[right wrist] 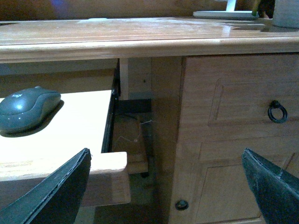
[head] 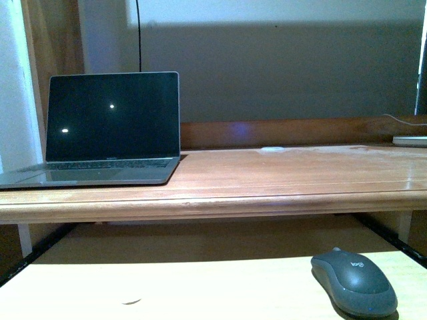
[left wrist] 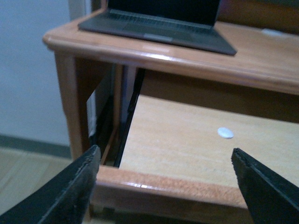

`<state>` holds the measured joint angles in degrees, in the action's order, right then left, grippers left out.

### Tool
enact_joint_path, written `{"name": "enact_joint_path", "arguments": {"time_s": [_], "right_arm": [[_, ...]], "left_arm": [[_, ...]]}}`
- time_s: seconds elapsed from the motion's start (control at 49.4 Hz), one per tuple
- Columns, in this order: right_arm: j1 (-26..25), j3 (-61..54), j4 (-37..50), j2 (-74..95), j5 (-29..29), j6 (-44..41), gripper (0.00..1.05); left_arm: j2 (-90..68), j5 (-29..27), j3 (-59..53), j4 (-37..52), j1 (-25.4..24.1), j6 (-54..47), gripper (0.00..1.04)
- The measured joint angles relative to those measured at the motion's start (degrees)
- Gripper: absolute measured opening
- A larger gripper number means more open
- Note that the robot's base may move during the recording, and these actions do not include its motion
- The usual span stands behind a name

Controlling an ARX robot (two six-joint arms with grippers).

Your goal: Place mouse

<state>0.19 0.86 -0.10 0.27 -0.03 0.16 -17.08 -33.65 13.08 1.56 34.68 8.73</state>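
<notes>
The dark grey mouse (head: 355, 281) lies on the pulled-out keyboard tray (head: 200, 290) at its right end, below the desk top; it also shows in the right wrist view (right wrist: 27, 108). My right gripper (right wrist: 166, 184) is open and empty, off the tray's right corner, in front of the desk's drawer unit. My left gripper (left wrist: 166, 179) is open and empty, in front of the tray's left front edge (left wrist: 168, 186). Neither gripper touches the mouse. Neither arm shows in the front view.
An open laptop (head: 110, 127) with a dark screen stands on the desk top (head: 267, 180) at the left. A small flat white disc (left wrist: 225, 133) lies on the tray. A drawer with a ring pull (right wrist: 277, 112) is to the right of the tray.
</notes>
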Motion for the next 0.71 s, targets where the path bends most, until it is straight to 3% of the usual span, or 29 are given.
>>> {"name": "enact_joint_path", "arguments": {"time_s": [0.142, 0.304, 0.344, 0.425, 0.709], "right_arm": [[0.00, 0.00, 0.00, 0.00, 0.00, 0.00, 0.97], [0.00, 0.00, 0.00, 0.00, 0.02, 0.00, 0.97], [0.00, 0.00, 0.00, 0.00, -0.02, 0.00, 0.97], [0.00, 0.00, 0.00, 0.00, 0.02, 0.00, 0.97], [0.00, 0.00, 0.00, 0.00, 0.02, 0.00, 0.97]], "left_arm": [[6.75, 8.04, -7.32, 2.73, -7.50, -6.16, 0.52], [15.08, 23.74, -12.55, -1.05, -21.97, -7.56, 0.24], [16.22, 30.03, -12.55, -1.38, -28.24, -7.76, 0.15], [16.70, 32.28, -12.57, -1.49, -33.20, -7.87, 0.03], [16.74, 33.48, -12.57, -1.55, -34.34, -8.09, 0.03]]}}
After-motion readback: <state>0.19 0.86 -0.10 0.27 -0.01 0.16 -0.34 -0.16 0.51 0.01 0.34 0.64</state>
